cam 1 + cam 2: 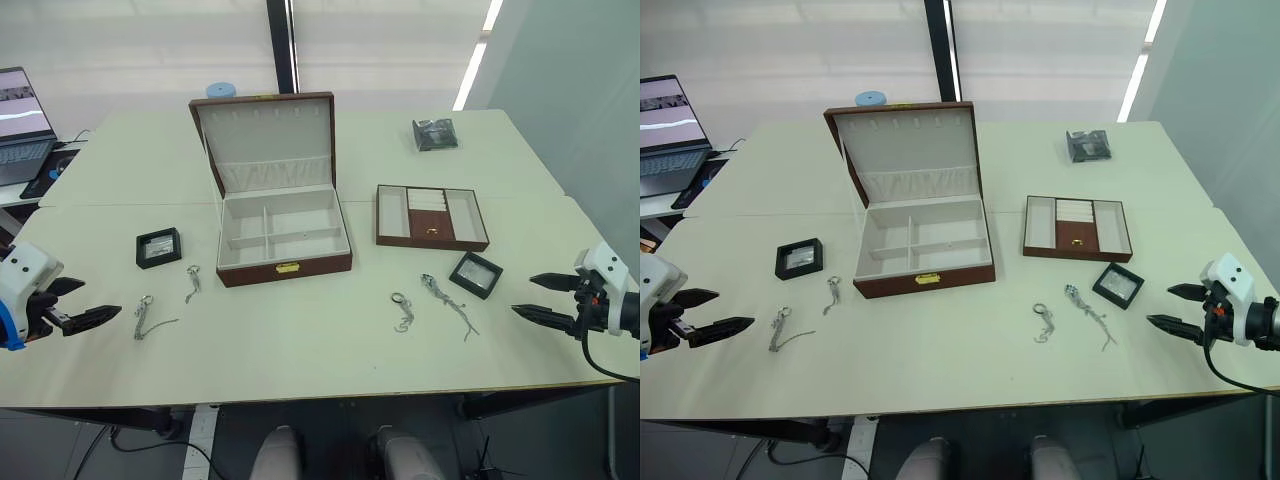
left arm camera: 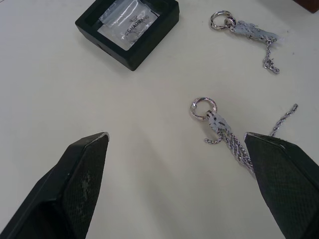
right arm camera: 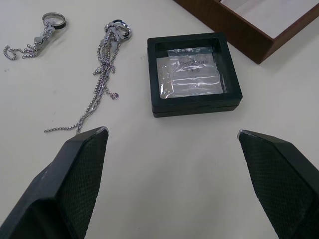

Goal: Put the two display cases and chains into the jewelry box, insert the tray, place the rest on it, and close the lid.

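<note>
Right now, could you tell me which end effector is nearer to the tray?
The right end effector. It hangs open by the table's right edge, with the tray ahead of it and inward. The left end effector is open at the far left edge.

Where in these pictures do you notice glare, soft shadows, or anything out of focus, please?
Left eye view: bright ceiling light strips reflect behind the table; shadows are faint. Right wrist view: the display case window glints, and the right end effector fingers look soft. Left wrist view: the chain is crisp, and the left end effector fingers are blurred.
</note>
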